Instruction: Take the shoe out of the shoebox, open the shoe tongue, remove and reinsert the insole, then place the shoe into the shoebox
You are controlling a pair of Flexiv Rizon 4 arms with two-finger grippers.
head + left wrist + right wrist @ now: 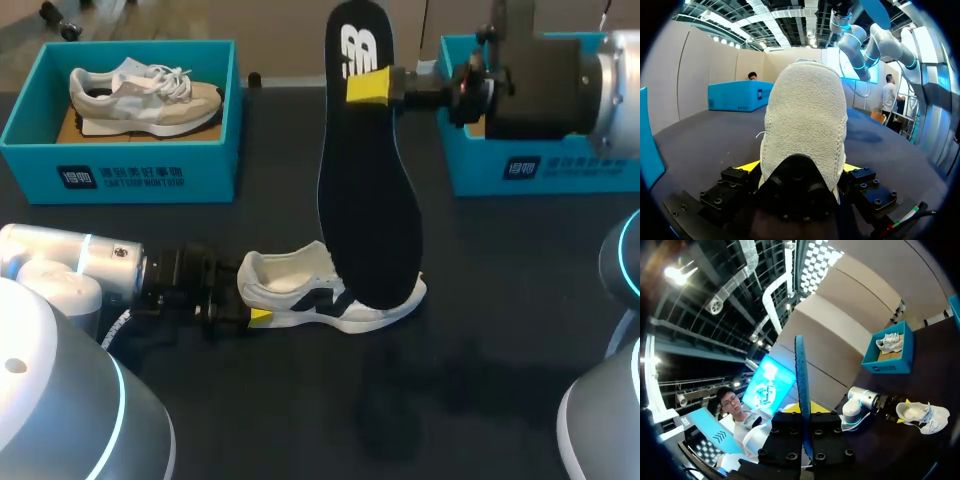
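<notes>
A white sneaker (300, 285) stands upright on the dark table, toe to the right. My left gripper (252, 297) is shut on its heel. The left wrist view shows the suede heel (805, 120) filling the space between the yellow fingertips (747, 165) of the left gripper (799, 167). My right gripper (368, 85), high above the table, is shut on a black insole (370, 200). The insole hangs upright, its lower end in front of the sneaker. In the right wrist view the insole (801, 385) is edge-on in the right gripper (804, 411), with the sneaker (922, 415) far below.
A teal shoebox (120, 165) at the back left holds a second, beige sneaker (145, 95). Another teal shoebox (520, 165) stands at the back right, partly behind my right arm. Dark tabletop (400, 400) stretches in front of the sneaker.
</notes>
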